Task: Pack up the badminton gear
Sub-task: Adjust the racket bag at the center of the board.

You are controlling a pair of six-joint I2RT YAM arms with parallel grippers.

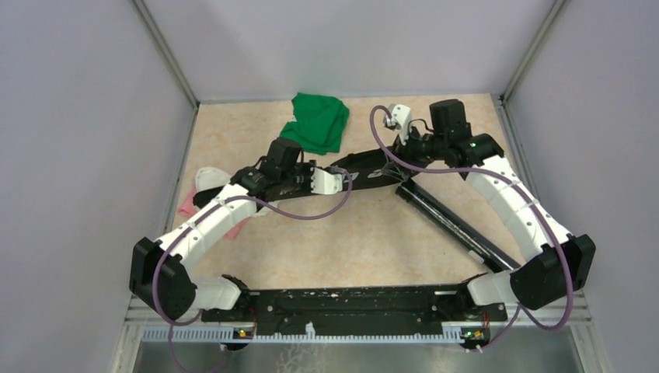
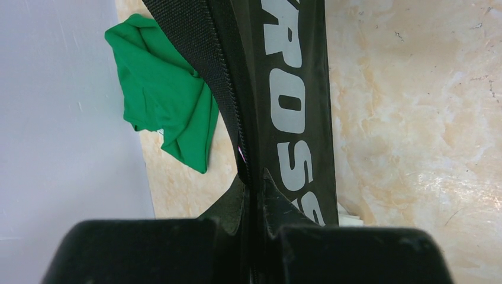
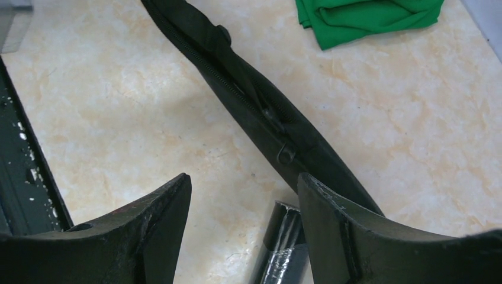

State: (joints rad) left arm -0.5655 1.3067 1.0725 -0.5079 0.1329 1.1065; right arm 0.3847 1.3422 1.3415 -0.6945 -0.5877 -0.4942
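While the left gripper (image 2: 253, 192) pinches the zip edge of the racket bag (image 1: 367, 165), its long axis runs left-right across mid-frame; the right gripper (image 3: 243, 188), jaws spread, hovers over its right end.

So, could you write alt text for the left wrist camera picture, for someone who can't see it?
The left pincer is shut on the zip edge of a black racket bag with pale lettering, seen close up. A crumpled green cloth lies on the beige table beside a grey wall.
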